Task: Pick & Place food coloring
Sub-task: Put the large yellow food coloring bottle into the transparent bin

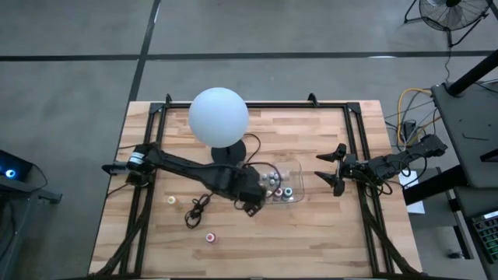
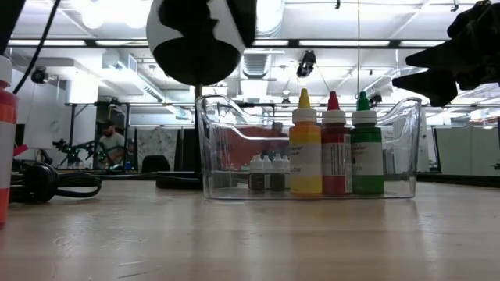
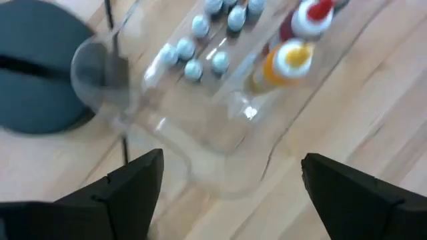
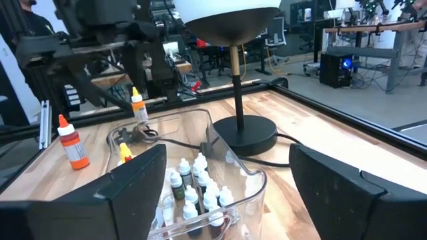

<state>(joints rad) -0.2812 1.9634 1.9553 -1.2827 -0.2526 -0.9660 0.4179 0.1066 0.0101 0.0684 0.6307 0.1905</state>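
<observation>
1. Now the left end effector (image 1: pixel 250 204) hovers open just beside the clear tray (image 1: pixel 294 180), gripping nothing.
2. Inside the tray stand the food coloring bottles (image 2: pixel 334 147).
3. Right of the tray, the right end effector (image 1: pixel 330 167) waits open.
4. Behind the tray stands the globe lamp (image 1: pixel 219 117).

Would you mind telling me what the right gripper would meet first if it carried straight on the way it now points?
Most likely the globe lamp: the open right gripper points at it over the clear tray, with small white-capped bottles below. Depth is uncertain.
</observation>
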